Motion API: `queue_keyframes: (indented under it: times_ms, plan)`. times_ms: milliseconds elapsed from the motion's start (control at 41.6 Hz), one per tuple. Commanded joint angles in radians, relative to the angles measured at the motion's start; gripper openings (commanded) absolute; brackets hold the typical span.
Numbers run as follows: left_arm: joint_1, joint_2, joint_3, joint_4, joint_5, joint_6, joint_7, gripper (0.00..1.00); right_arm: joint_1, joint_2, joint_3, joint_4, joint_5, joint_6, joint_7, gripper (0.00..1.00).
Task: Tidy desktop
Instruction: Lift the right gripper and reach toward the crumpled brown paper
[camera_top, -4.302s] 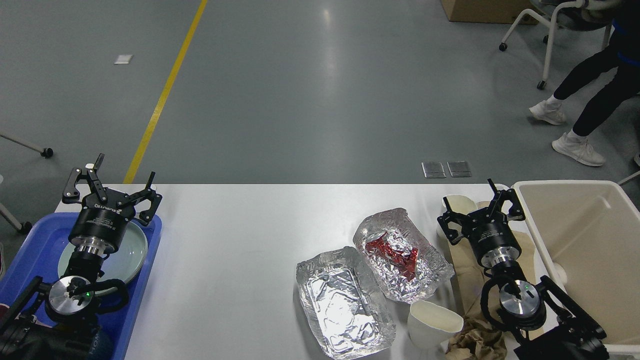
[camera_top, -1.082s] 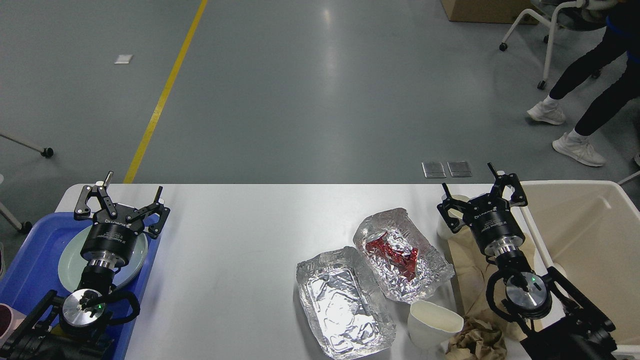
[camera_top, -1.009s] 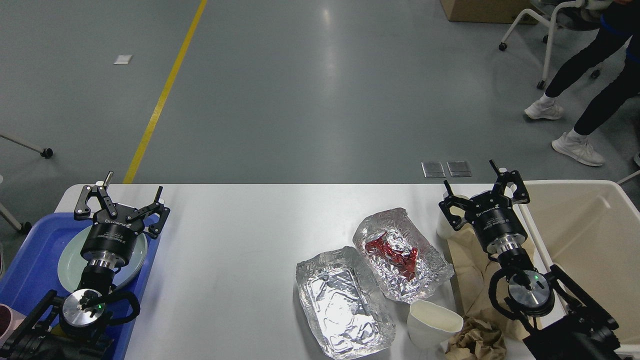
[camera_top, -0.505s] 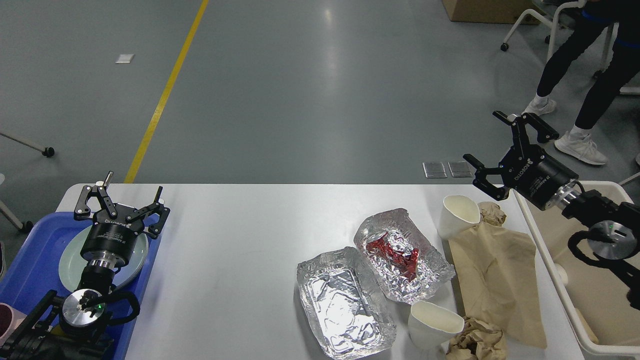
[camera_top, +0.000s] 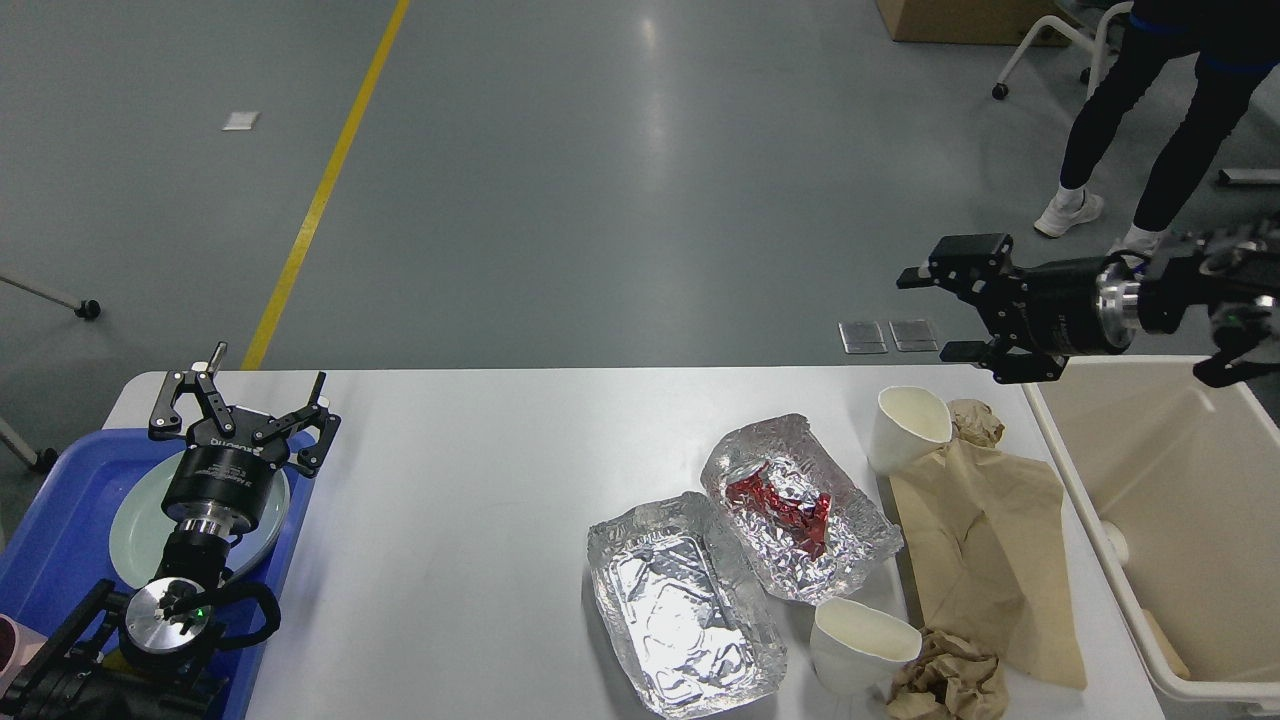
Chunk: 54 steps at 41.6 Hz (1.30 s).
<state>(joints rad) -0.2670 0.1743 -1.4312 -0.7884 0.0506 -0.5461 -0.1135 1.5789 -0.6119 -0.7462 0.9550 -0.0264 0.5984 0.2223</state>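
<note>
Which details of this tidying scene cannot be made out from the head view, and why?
- Plate on the blue tray: partly hidden by the left arm and left end effector.
- Pink item: cut off by the left edge.
- Cream bin: cut off by the right edge.
- Red foil in the far foil container: too crumpled to identify.
- Person: cut off by the top edge.

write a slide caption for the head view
Right gripper raised open over the desktop beside the cream bin; foil trays, paper cups and brown paper remain; left gripper open above the blue tray.
</note>
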Motion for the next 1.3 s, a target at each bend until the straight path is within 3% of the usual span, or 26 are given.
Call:
queue_keyframes:
  times_ms: [0,72,144,168,216,312,481,577,793,1082,1154,1274]
  plan:
    - [0.0,-0.001,0.0,0.0,0.0,0.0,0.0,0.96,0.211,0.162,-0.264,0.008,0.037,0.127,-0.007,1.0]
    - [0.0,0.001,0.0,0.0,0.0,0.0,0.0,0.96,0.279,0.256,-0.344,0.037,0.037,0.164,-0.014,1.0]
    - [0.0,0.001,0.0,0.0,0.0,0.0,0.0,0.96,0.361,0.34,-0.418,0.115,0.037,0.164,-0.049,1.0]
    - [0.0,0.001,0.0,0.0,0.0,0.0,0.0,0.96,0.393,0.357,-0.43,0.143,0.037,0.164,-0.067,1.0]
    - [0.0,0.001,0.0,0.0,0.0,0.0,0.0,0.96,0.513,0.402,-0.449,0.262,0.039,0.153,-0.165,1.0]
    - [0.0,0.001,0.0,0.0,0.0,0.0,0.0,0.96,0.613,0.432,-0.45,0.375,0.039,0.15,-0.257,1.0]
    - [0.0,0.001,0.0,0.0,0.0,0.0,0.0,0.96,0.762,0.439,-0.459,0.604,0.033,0.092,-0.362,1.0]
    - [-0.001,0.001,0.0,0.0,0.0,0.0,0.0,0.96,0.776,0.429,-0.478,0.643,0.025,0.054,-0.423,1.0]
    - [-0.001,0.001,0.0,0.0,0.0,0.0,0.0,0.96,0.73,0.4,-0.504,0.648,0.031,-0.014,-0.425,1.0]
    - [-0.001,0.001,0.0,0.0,0.0,-0.001,0.0,0.96,0.521,0.33,-0.529,0.608,-0.047,-0.155,-0.406,1.0]
    - [-0.001,0.001,0.0,0.0,0.0,-0.001,0.0,0.96,0.461,0.33,-0.527,0.59,-0.069,-0.166,-0.383,1.0]
    - [-0.001,0.001,0.0,0.0,0.0,-0.001,0.0,0.96,0.365,0.327,-0.519,0.528,-0.113,-0.189,-0.293,1.0]
